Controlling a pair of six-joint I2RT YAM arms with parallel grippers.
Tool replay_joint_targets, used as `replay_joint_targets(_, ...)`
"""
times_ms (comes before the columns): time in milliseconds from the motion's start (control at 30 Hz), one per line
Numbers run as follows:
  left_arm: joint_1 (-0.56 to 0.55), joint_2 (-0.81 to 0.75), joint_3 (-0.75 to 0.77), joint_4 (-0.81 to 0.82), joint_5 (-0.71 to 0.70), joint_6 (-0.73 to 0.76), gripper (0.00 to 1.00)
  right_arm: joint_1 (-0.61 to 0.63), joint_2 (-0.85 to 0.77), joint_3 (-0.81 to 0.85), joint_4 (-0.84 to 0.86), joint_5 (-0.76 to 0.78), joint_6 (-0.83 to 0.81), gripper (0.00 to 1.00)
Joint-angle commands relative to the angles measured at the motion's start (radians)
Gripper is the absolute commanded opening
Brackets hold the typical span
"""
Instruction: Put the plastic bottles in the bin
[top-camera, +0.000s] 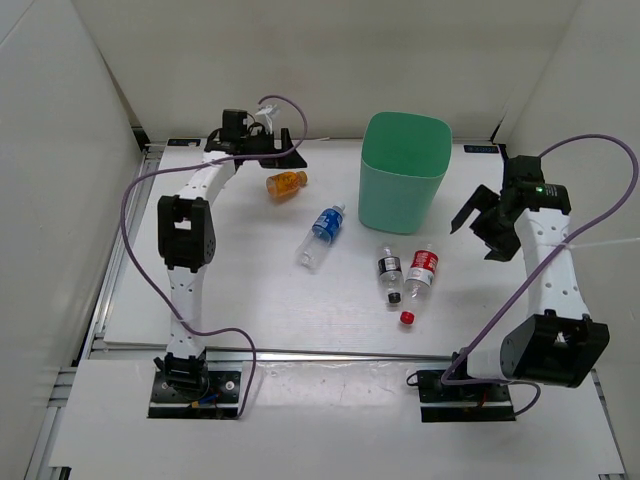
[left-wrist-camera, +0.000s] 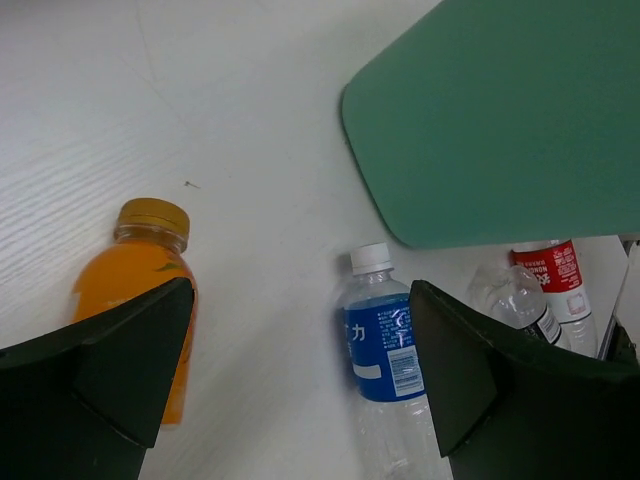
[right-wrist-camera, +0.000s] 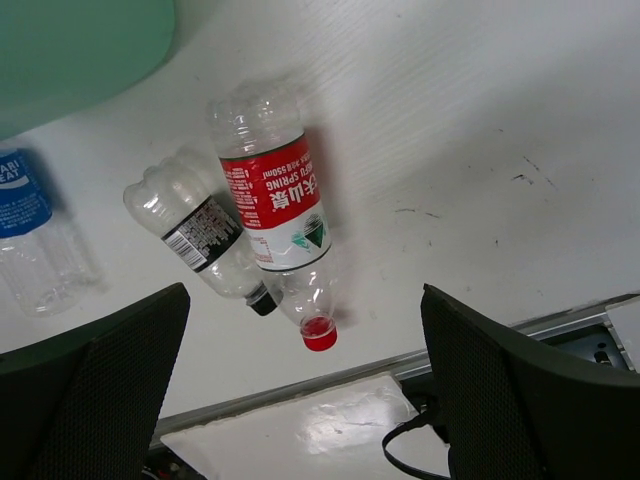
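The red-label bottle carries white Chinese characters, with "NONGFU SPRING" along the label edge, a volume figure that appears to read 550ml, and a small mountain emblem on the white band below. The blue-label bottle shows a white katakana "カ" and a barcode in the left wrist view; in the right wrist view, cut-off letters ending "EAT" show at the frame edge. The black-label bottle bears a barcode and white print too small to read.
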Motion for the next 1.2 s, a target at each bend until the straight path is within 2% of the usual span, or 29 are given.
replay_joint_targets(0, 0.01, 0.002, -0.007, 0.024, 0.013, 0.014, 1.0, -0.004, 0.013, 0.036, 0.007, -0.038, -0.027, 1.0)
replay_joint_targets(467, 0.019, 0.126, 0.051, 0.024, -0.036, 0.047, 1.0, -0.004, 0.093, 0.107, 0.025, -0.068, -0.047, 1.0)
replay_joint_targets(600, 0.028, 0.177, 0.118, 0.024, -0.046, 0.047, 1.0, -0.004, 0.126, 0.131, 0.025, -0.068, -0.056, 1.0)
replay_joint_targets(733, 0.037, 0.186, 0.076, 0.024, -0.029, 0.037, 1.0, -0.004, 0.165, 0.162, 0.025, -0.036, -0.056, 1.0)
replay_joint_targets(933, 0.037, 0.177, 0.05, 0.024, -0.015, -0.006, 0.93, -0.035, 0.209, 0.18, 0.025, -0.067, -0.056, 1.0)
replay_joint_targets(1067, 0.027, 0.168, 0.106, 0.033, -0.027, -0.027, 0.94, -0.035, 0.209, 0.17, 0.035, -0.088, -0.047, 1.0)
replay_joint_targets(1167, 0.018, 0.168, 0.093, 0.042, -0.006, -0.039, 0.95, -0.035, 0.209, 0.159, 0.035, -0.088, -0.047, 1.0)
